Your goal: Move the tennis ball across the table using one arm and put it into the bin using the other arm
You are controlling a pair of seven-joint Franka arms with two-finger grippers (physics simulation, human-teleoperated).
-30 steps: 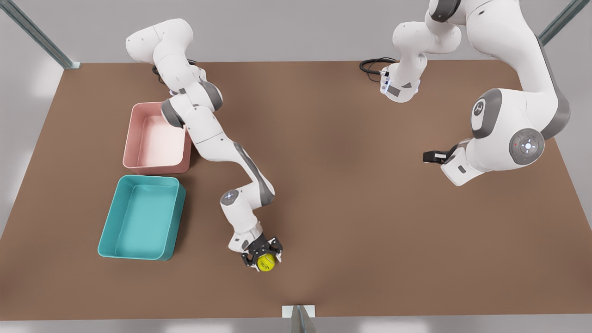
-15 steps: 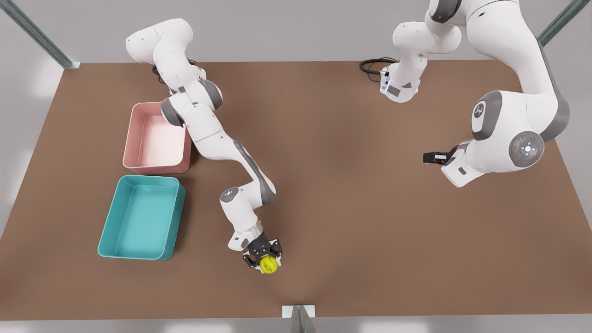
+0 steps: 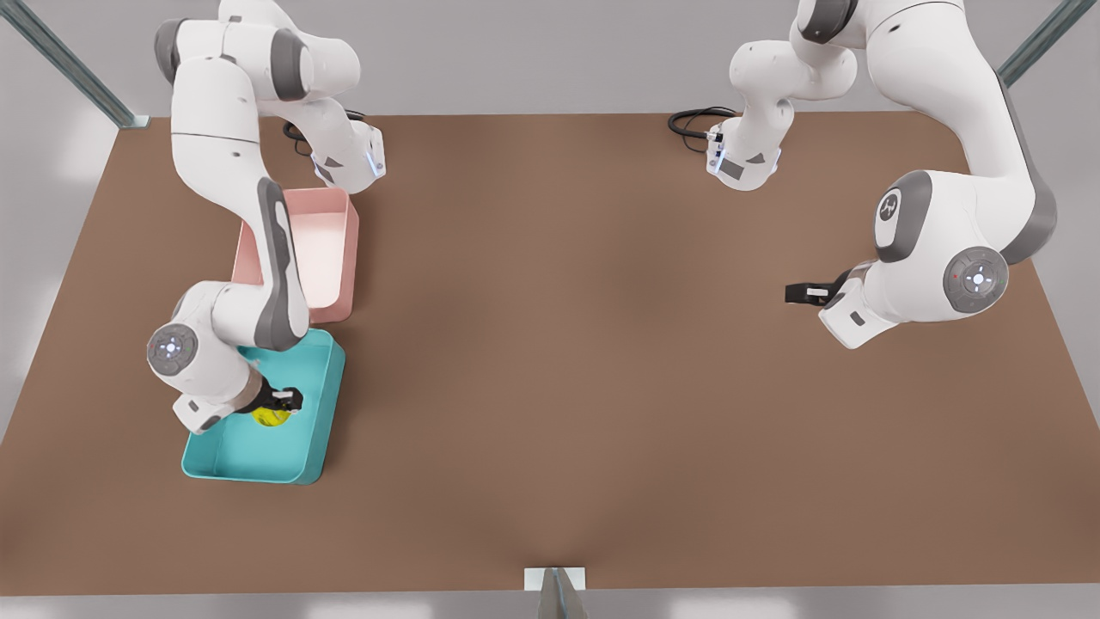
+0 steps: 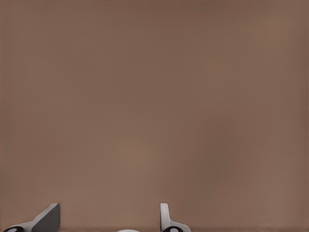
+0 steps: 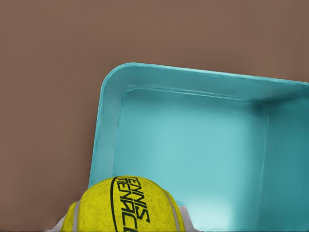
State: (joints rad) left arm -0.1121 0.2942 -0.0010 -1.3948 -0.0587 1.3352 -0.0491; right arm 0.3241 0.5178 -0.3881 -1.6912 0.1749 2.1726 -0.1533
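My right tool [image 3: 277,404] clenched on tennis ball [image 3: 269,417], held above teal bin [image 3: 320,430] interior. My left tool [image 3: 795,293] waits spread apart, above bare table [image 3: 601,344].

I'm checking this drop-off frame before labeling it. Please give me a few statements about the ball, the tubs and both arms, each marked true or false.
1. The right gripper holds the tennis ball over the teal bin. True.
2. The ball lies on the bare table. False: it is held above the bin's floor.
3. The pink tub sits beside the teal bin, toward the table's far edge. True.
4. The left gripper is shut on a second ball. False: its fingers stand apart over bare tabletop, and that arm waits.
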